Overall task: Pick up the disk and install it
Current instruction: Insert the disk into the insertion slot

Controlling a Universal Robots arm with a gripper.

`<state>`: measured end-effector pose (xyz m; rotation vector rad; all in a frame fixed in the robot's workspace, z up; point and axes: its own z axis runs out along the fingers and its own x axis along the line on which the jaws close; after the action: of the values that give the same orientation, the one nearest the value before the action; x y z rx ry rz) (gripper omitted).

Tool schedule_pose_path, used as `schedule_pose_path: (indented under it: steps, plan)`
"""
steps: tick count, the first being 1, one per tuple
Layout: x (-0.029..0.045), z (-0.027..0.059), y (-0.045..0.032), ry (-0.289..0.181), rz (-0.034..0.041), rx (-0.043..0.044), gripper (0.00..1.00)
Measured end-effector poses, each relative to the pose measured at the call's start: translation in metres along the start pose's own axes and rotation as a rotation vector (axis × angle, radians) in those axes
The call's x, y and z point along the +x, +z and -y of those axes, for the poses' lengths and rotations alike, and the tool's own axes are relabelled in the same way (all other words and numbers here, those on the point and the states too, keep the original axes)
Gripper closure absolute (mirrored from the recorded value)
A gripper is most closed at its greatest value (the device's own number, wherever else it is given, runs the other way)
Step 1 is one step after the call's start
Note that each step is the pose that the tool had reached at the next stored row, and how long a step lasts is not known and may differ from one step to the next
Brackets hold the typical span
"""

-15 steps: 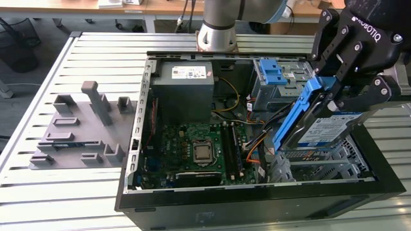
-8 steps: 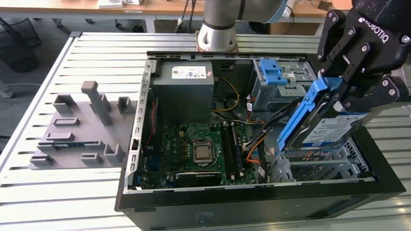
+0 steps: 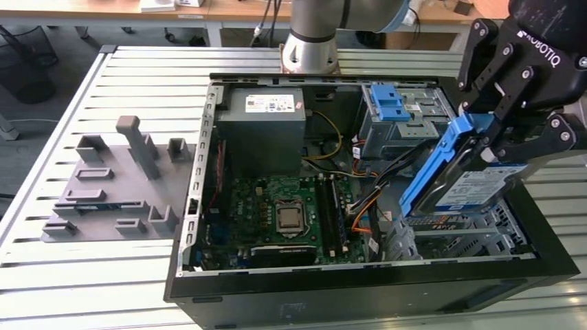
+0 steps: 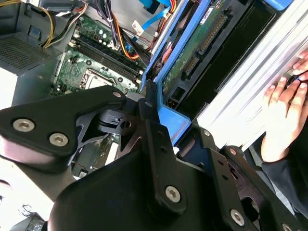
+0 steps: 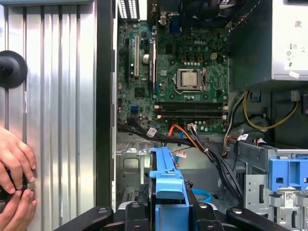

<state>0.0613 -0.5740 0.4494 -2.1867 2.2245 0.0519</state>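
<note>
One black multi-link robot hand (image 3: 509, 148) at the exterior view's right, pressed onto the flat silver hard disk with white-and-blue label and blue plastic bracket (image 3: 468, 184), pinching it across the bracket's long edges. Disk raised and tilted on edge, label toward the camera, over the lower right part of the open black computer case (image 3: 367, 292), just above a perforated grey metal bay (image 3: 463, 237); contact with that bay impossible to tell. Toward the upper right of the frame, a grey drive cage with one blue plastic latch (image 3: 403, 113). Between disk and green motherboard (image 3: 284, 206), a bundle of orange and black cables (image 3: 367, 210), close to the disk's low corner. In the first wrist view, the disk's blue bracket (image 5: 166, 185) centred in the hand's grasp, and a person's hands (image 5: 17, 161) resting on the slatted metal surface (image 5: 62, 120) beside the case.

Judged step: carrying the gripped disk toward its seat. To do it well:
- Hold the pinch firm and even on the bracket, not on the label face.
- Square the tilt to the bay's walls.
- Steer the low corner wide of the cables.
- Move slowly, mindful of the person's hands near the case wall.
</note>
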Motion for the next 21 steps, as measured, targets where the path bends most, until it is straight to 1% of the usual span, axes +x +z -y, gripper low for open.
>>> schedule_pose_path:
  steps: [12, 21]
  plan:
    - [0.0, 0.0074, 0.0018, 0.0, 0.0, 0.0, 0.64]
    - [0.0022, 0.0091, 0.0052, 0.001, -0.0001, 0.0, 0.64]
